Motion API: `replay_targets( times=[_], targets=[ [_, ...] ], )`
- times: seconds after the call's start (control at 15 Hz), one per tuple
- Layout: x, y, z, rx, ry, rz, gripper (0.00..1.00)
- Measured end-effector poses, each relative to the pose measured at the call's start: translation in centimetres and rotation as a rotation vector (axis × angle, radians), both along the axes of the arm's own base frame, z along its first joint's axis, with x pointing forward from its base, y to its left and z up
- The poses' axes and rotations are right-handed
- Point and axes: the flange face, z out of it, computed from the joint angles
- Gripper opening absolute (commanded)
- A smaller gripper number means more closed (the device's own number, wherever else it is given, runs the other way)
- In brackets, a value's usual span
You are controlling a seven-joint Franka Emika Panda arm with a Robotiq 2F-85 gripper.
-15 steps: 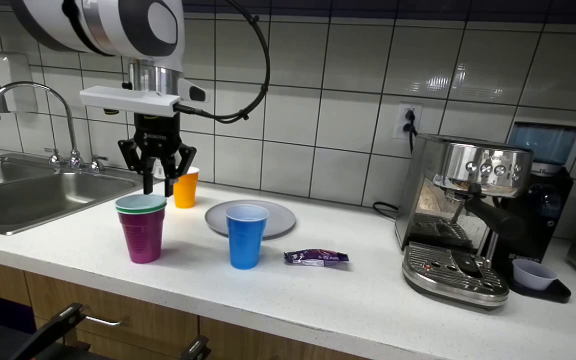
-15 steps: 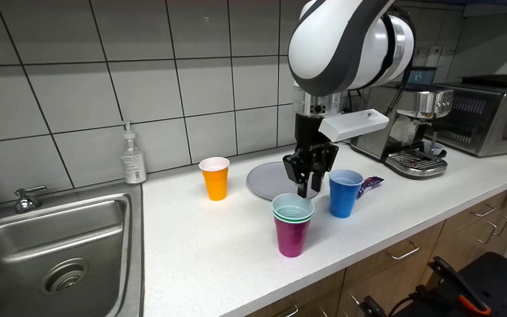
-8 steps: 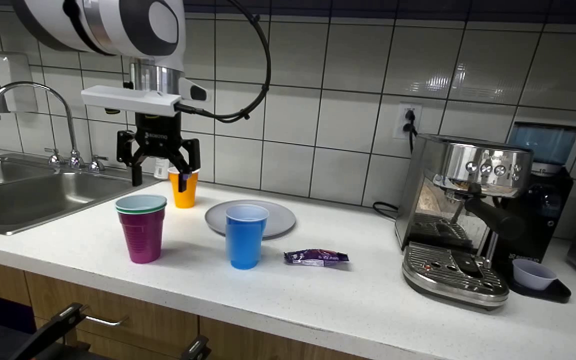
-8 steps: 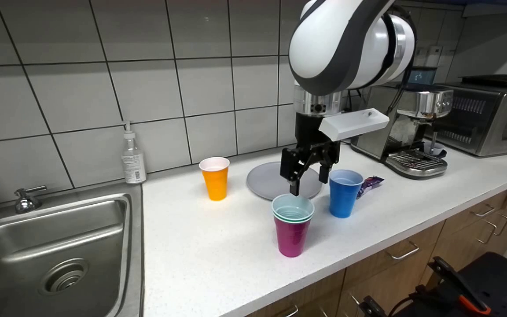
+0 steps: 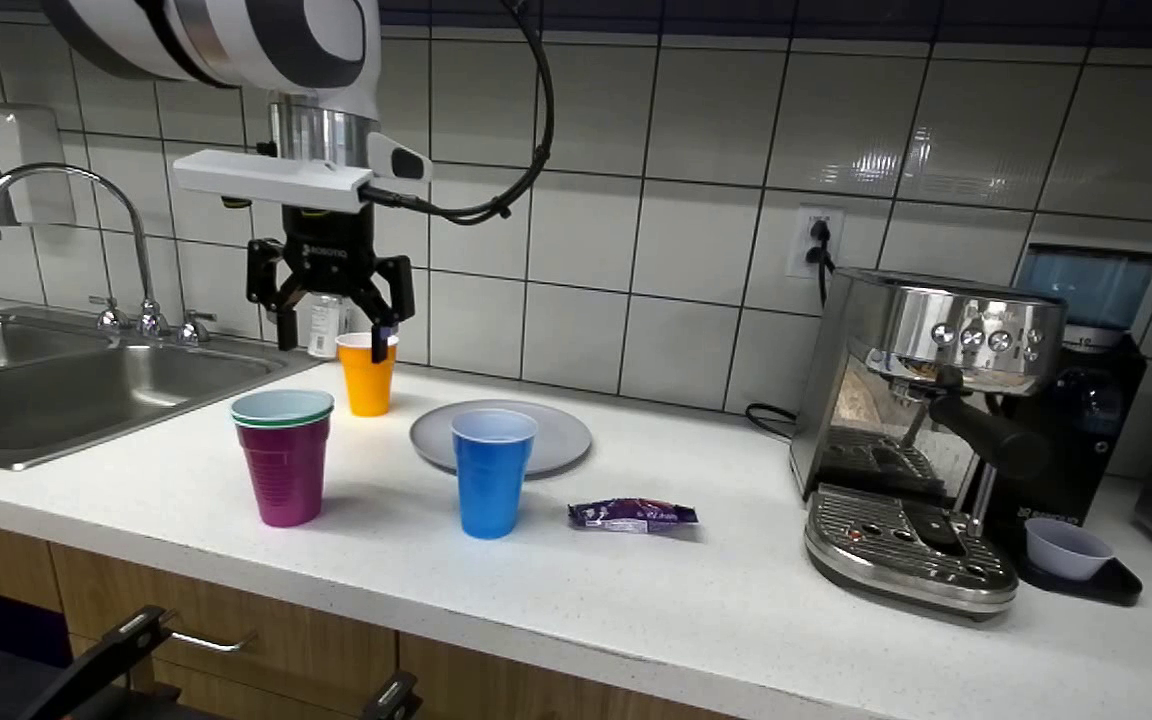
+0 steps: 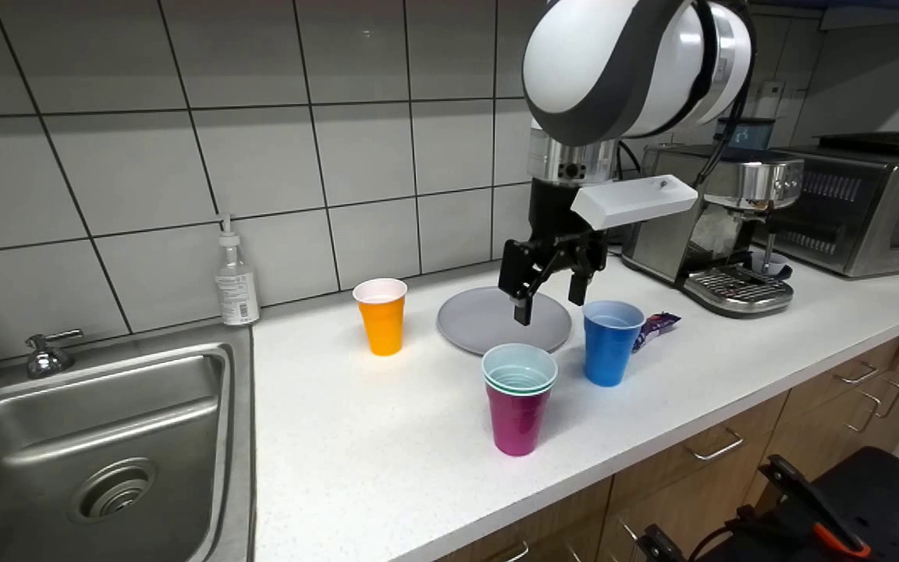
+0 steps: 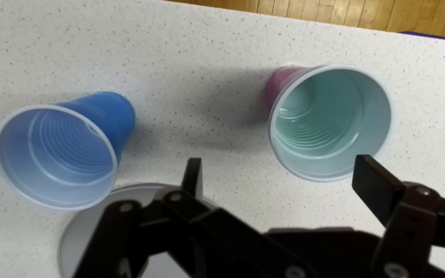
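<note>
Your gripper (image 5: 333, 344) hangs, fingers (image 5: 380, 345) spread wide and empty, higher than the blue cup (image 5: 493, 480); nested magenta and green cups (image 5: 284, 470) stand upright near that cup, apart from it.

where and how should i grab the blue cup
Probably by its rim, the claw coming straight down to pinch it inside and out: the blue cup stands upright, mouth open, widest at the top. The side facing the magenta cup looks best, since the purple wrapper lies on the opposite side.
</note>
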Motion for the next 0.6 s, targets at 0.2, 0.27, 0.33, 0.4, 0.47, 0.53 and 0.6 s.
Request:
replay_targets(
  times=[0.2,0.27,0.33,0.4,0.47,0.53,0.6],
  targets=[
    [0.1,-0.8,1.0,0.002,-0.023,-0.017,1.00],
    [0.2,-1.1,1.3,0.002,-0.029,-0.023,1.00],
    [0.2,-1.3,1.4,0.003,-0.034,-0.029,1.00],
    [0.3,-1.6,1.6,0.003,-0.037,-0.035,1.00],
    [0.3,-1.8,1.7,0.003,-0.039,-0.041,1.00],
    [0.3,-2.1,1.7,0.004,-0.041,-0.047,1.00],
    [0.3,-2.3,1.8,0.004,-0.041,-0.053,1.00]
  ],
)
